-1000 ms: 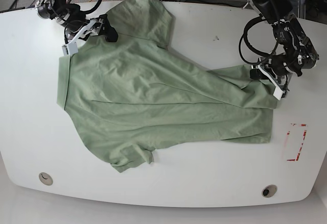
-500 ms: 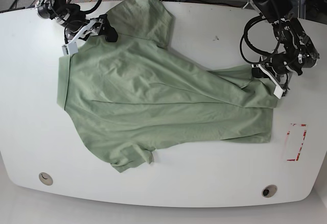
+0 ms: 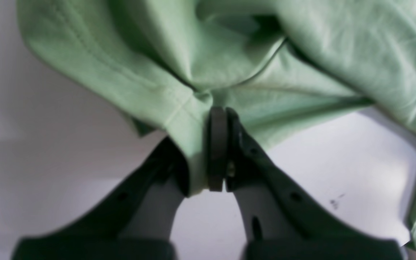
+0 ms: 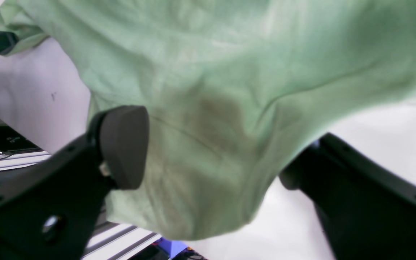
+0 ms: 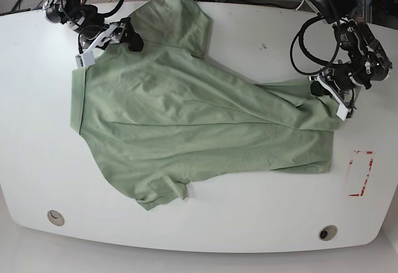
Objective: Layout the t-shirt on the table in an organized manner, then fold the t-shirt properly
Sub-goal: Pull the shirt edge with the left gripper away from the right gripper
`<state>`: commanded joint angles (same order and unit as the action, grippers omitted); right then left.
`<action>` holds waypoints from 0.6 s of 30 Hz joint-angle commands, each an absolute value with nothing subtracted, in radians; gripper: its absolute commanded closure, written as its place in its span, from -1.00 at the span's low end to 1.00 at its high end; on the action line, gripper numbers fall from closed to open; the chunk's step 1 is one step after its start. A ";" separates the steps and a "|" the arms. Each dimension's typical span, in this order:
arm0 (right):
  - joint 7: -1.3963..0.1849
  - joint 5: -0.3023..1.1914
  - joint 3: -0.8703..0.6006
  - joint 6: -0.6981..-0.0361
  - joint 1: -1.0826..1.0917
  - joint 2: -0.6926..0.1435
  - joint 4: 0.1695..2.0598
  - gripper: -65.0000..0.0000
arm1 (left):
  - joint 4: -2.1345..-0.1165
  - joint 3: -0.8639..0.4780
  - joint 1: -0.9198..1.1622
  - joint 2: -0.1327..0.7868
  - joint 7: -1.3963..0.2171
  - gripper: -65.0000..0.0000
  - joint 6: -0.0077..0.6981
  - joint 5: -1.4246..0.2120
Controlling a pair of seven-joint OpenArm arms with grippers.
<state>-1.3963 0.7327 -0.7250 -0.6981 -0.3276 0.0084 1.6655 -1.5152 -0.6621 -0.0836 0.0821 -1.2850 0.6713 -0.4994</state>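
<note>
The t-shirt (image 5: 193, 124) lies spread over the middle of the table (image 5: 37, 117), reaching from near the far left corner across to the right side. One sleeve is up at the far edge and the other points toward the near edge. It is not yet flat: long creases run across the body, and the hem end by the right side is bunched.

The left gripper (image 3: 208, 151) is clenched on a fold of the hem, with the cloth pinched tight between its pads; in the base view it sits at the right-hand end of the shirt (image 5: 336, 99). The right gripper (image 4: 211, 159) has its jaws spread wide, with cloth draped between and over them and nothing pinched. In the base view it is at the shoulder near the far left corner (image 5: 102, 40).

I would judge this fabric light, thin and very limp. It sags and wrinkles wherever it is not supported, and it will drag and bunch on the glossy top rather than slide as one piece. It is not fragile, but a single layer could slip from a loose pinch. The seamed edges look like the best holds: the stitched hem, the sleeve cuffs and the shoulder seam beside the collar. Opposite ends should be pulled gently apart to draw the creases out.
</note>
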 joint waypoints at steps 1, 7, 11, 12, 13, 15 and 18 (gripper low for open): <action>-1.396 0.733 -0.725 -0.698 -0.328 0.008 1.666 -0.18 | -1.515 -0.662 -0.084 0.082 -1.285 0.98 0.671 -0.501; -1.396 0.733 -0.725 -0.698 -0.309 0.008 1.666 0.86 | -1.517 -0.657 -0.084 0.084 -1.293 0.98 0.674 -0.507; -1.396 0.733 -0.725 -0.698 -0.308 0.008 1.667 0.97 | -1.526 -0.661 -0.087 0.085 -1.326 0.98 0.685 -0.526; -1.396 0.733 -0.725 -0.698 -0.308 0.008 1.667 0.97 | -1.534 -0.661 -0.087 0.085 -1.328 0.98 0.690 -0.533; -1.396 0.733 -0.725 -0.698 -0.308 0.008 1.670 0.97 | -1.552 -0.661 -0.085 0.085 -1.333 0.98 0.693 -0.550; -1.396 0.733 -0.725 -0.698 -0.311 0.007 1.687 1.00 | -1.580 -0.657 -0.084 0.087 -1.334 0.98 0.696 -0.576; -1.396 0.733 -0.725 -0.698 -0.314 0.007 1.727 1.00 | -1.604 -0.656 -0.084 0.087 -1.359 0.98 0.696 -0.601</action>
